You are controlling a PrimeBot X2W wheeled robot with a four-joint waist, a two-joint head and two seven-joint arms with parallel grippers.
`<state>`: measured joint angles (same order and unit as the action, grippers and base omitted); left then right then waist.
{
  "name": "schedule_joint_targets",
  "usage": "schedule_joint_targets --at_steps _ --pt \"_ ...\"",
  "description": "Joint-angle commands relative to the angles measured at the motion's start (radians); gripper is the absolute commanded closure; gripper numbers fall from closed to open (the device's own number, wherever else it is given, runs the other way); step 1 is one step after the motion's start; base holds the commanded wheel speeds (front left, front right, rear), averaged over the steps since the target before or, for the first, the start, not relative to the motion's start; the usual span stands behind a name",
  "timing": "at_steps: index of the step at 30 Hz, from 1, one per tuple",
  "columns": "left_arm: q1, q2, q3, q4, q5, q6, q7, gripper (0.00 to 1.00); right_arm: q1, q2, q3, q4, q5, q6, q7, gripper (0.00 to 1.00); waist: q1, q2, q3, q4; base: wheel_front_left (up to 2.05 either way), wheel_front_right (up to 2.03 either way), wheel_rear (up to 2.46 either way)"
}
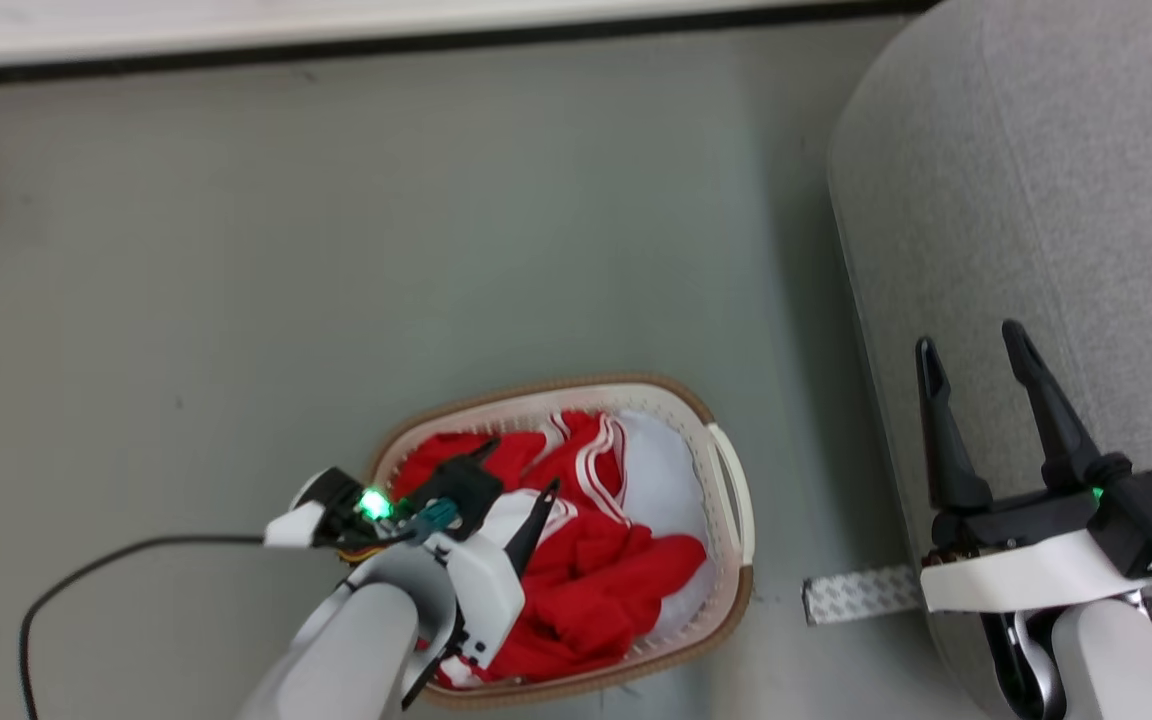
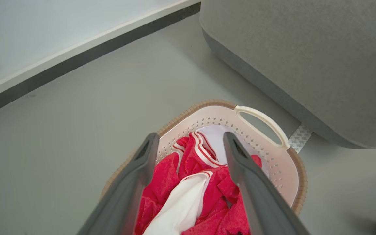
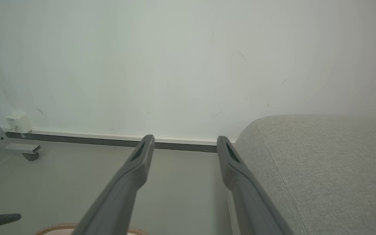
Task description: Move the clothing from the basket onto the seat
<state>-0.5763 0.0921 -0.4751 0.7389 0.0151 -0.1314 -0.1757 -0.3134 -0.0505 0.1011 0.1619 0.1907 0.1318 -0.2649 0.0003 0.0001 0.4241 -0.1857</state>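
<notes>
Two pincers, both spread and empty. The left pincer [image 1: 511, 490] hangs over the basket [image 1: 576, 385], fingers straddling the red clothing [image 1: 596, 570] heaped inside, probably lining up a grab. The right pincer [image 1: 971, 342] hovers beyond the basket's handle side, over the seat [image 1: 1036, 150], likely keeping clear.
</notes>
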Motion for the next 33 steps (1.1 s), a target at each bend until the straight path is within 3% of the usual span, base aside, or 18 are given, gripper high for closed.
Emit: schedule_joint_targets --at_steps 1,9,18,33 --pt "-0.023 0.011 -0.015 0.023 0.022 0.002 0.010 0.00 -0.019 -0.001 0.004 -0.008 0.012 -0.002 0.001 0.00 -0.0003 -0.0001 0.074 -0.029 0.00 0.00 0.00" --pt "-0.160 -0.001 -0.110 0.198 0.069 0.002 0.127 0.00 -0.065 0.000 0.004 -0.075 0.033 -0.002 0.001 0.00 -0.0003 -0.0001 0.201 -0.063 0.00 0.00 0.00" --pt "-0.297 -0.012 -0.142 0.322 0.095 0.033 0.248 0.00 -0.098 0.000 0.016 -0.131 0.056 -0.002 0.001 0.00 -0.0003 -0.0001 0.325 -0.092 0.00 0.00 0.00" --pt "-0.450 0.039 -0.175 0.435 0.121 0.071 0.282 0.00 -0.120 0.000 0.041 -0.188 0.073 -0.002 0.001 0.00 -0.0003 -0.0001 0.468 -0.117 0.00 0.00 0.00"
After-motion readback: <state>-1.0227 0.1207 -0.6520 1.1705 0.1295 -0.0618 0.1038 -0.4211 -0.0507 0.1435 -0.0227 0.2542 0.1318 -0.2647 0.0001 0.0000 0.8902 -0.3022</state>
